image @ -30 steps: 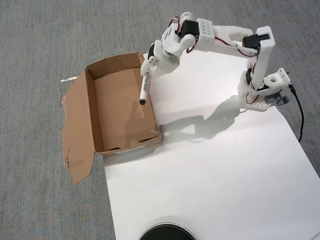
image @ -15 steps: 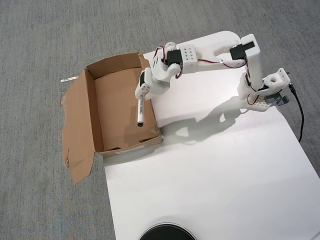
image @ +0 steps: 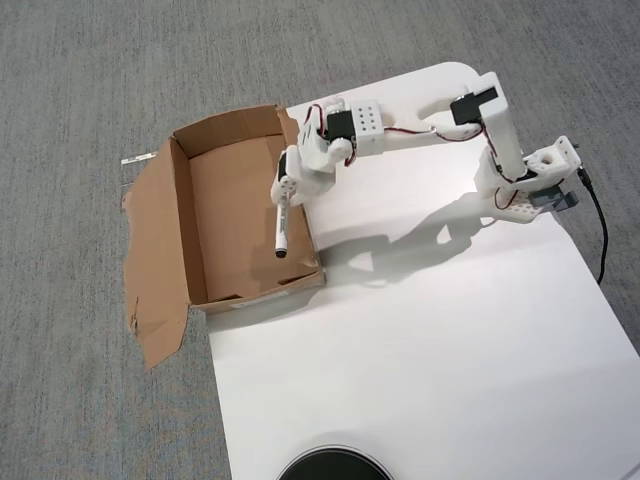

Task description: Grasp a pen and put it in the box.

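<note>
White pen [image: 282, 228], black cap down, hangs over the open brown box [image: 180, 215]

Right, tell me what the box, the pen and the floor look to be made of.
Box: brown cardboard, matte, with a ragged, torn flap lying flat on its left. Pen: smooth white barrel with a black tip, probably plastic; held by the gripper over the box's inside. Floor: grey and finely speckled, most likely short-pile carpet, though the weave is too fine to confirm.
</note>
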